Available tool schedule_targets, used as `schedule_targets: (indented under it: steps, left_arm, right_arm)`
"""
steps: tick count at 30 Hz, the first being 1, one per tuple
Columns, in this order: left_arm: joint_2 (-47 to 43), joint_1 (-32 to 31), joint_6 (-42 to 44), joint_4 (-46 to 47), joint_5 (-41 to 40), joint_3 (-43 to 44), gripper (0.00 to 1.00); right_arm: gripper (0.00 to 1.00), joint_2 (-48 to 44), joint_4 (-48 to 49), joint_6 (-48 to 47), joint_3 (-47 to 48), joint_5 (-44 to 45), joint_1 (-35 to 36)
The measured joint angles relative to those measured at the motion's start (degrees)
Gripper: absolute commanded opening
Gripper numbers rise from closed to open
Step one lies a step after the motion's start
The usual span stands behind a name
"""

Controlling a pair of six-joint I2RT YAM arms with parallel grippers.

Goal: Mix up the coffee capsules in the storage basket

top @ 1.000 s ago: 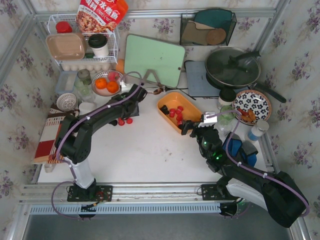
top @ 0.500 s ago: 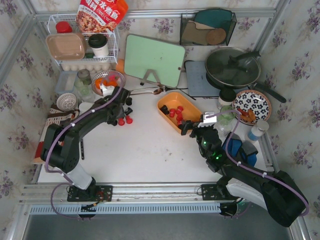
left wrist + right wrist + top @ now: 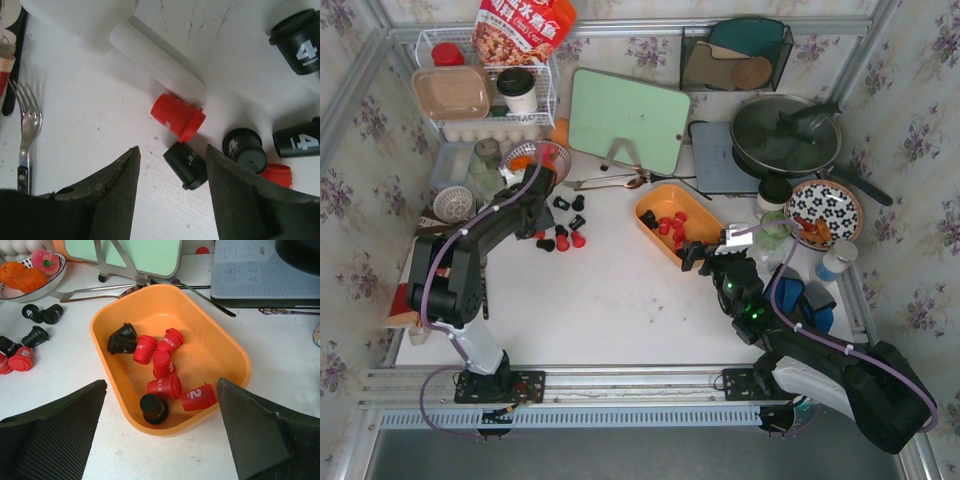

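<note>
Left gripper [image 3: 172,150] partly spread, black fingers [image 3: 115,190] touching nothing and holding nothing, pointed down at the white tabletop [image 3: 90,100] well to the left of the shallow orange plastic storage basket [image 3: 215,347] with rounded corners. Under and beside that gap, loose cup-shaped coffee capsules [image 3: 186,164], glossy red and black, all outside the basket: one black on its side between the fingers, nearly touching the flange of a red one [image 3: 177,116] just beyond it, three more black [image 3: 300,42] and part of a second red off to one side. Right gripper [image 3: 161,384] spread wide and empty, hanging over the near rim of the basket, one finger to each side of its near end. Inside the basket, more capsules tumbled together – five red [image 3: 165,386], one showing a white "2", with black ones at the far-left end and one black [image 3: 154,407] at the near wall. Beyond the basket's far-left corner, a silver metal fork [image 3: 80,290] flat on the table; farther left of it, a patterned bowl [image 3: 56,271] of oranges. Behind the basket, a pale green cutting board [image 3: 625,115] propped upright on a stand.
</note>
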Motion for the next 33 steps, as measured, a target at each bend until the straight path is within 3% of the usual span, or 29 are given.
schedule_targets:
  steps: [10,19,27,33]
  left_arm:
    - [5.05,4.07,9.14,0.70,7.10,3.19,0.66]
    - [8.55,12.22,16.92,0.94,23.89,5.11,0.66]
    - [15.34,13.00,21.44,-3.85,31.87,11.91,0.60]
    - [16.59,13.16,22.75,-5.95,32.50,13.70,0.42]
  right_arm:
    - [1.00,0.48,0.00,0.00,0.00,-0.04,0.02]
    - [1.00,0.74,0.00,0.00,0.00,-0.28,0.02]
    - [1.00,1.09,0.00,0.00,0.02,-0.42,0.00]
    - [1.00,1.29,0.00,0.00,0.02,-0.44,0.00]
